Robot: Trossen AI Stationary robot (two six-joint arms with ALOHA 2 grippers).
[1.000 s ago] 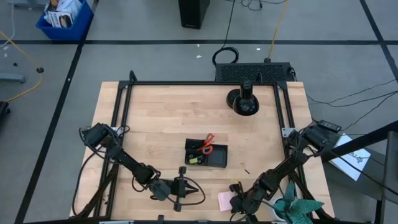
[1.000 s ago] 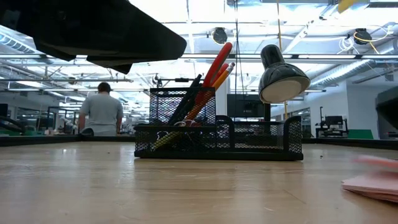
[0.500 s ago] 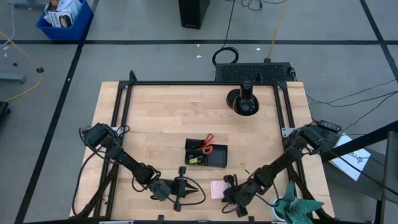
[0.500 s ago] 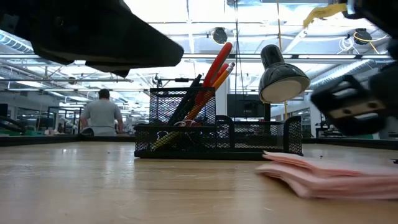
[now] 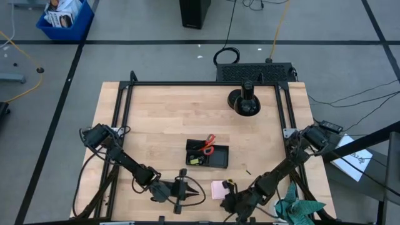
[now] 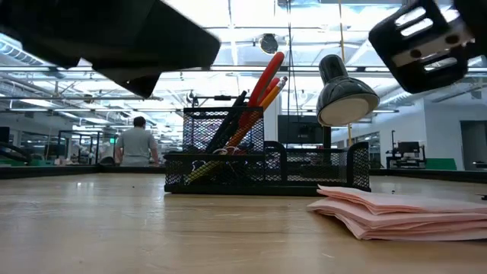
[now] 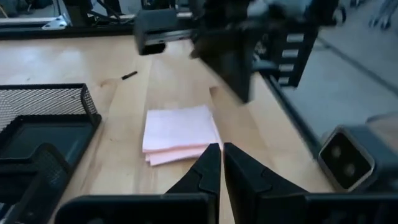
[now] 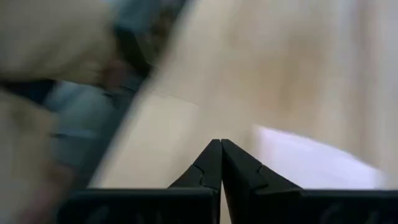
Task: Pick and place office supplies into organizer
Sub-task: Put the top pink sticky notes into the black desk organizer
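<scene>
High view shows the pink sticky-note pad [image 5: 218, 189] lying loose beside the right gripper [image 5: 230, 199], fingers together and empty, left gripper [image 5: 195, 195] nearly closed on nothing; next, probably, comes grasping the pad for the mesh organizer [image 5: 207, 154].

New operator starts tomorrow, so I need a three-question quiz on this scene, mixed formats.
1. True or false: the pink sticky-note pad lies inside the organizer.
2. Which arm's tool is nearer the pad: A left tool, B right tool?
3. Fill in: the red-handled scissors stand in the organizer's ____ compartment (tall or low).

Key: 1 false, it lies on the table. 2 B. 3 tall.
</scene>
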